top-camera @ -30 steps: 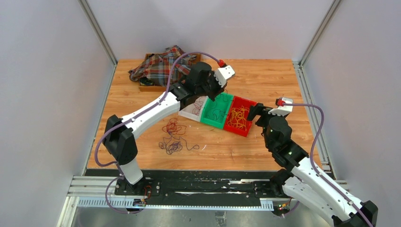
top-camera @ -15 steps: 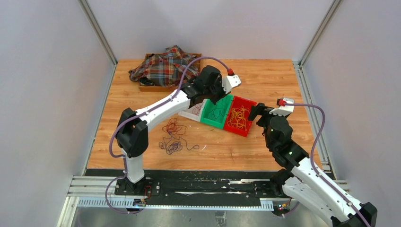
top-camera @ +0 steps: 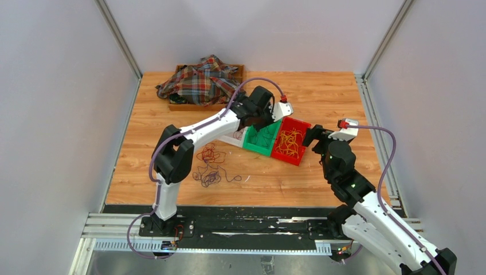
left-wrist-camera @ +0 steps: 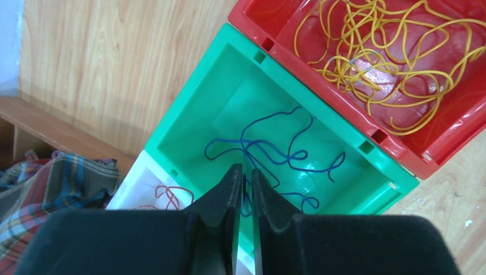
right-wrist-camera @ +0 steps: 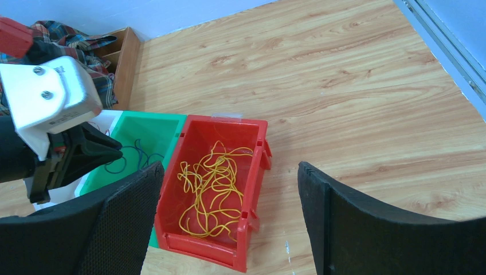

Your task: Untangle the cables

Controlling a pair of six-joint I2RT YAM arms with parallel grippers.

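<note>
We find the left gripper (left-wrist-camera: 245,172) nearly closed over the green bin (left-wrist-camera: 189,114), a blue strand (left-wrist-camera: 269,150) in its slit, hold not determinable, the right gripper (right-wrist-camera: 229,167) wide apart and empty, and the tangled cables (top-camera: 207,166) well to the left of the left gripper, judged light, limp, snag-prone, best pinched at an outlying loop.

no readable text, no labels, no numbers, no signs

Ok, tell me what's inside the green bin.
Loose blue wires lie in the green bin; the left gripper covers part of its floor.
</note>
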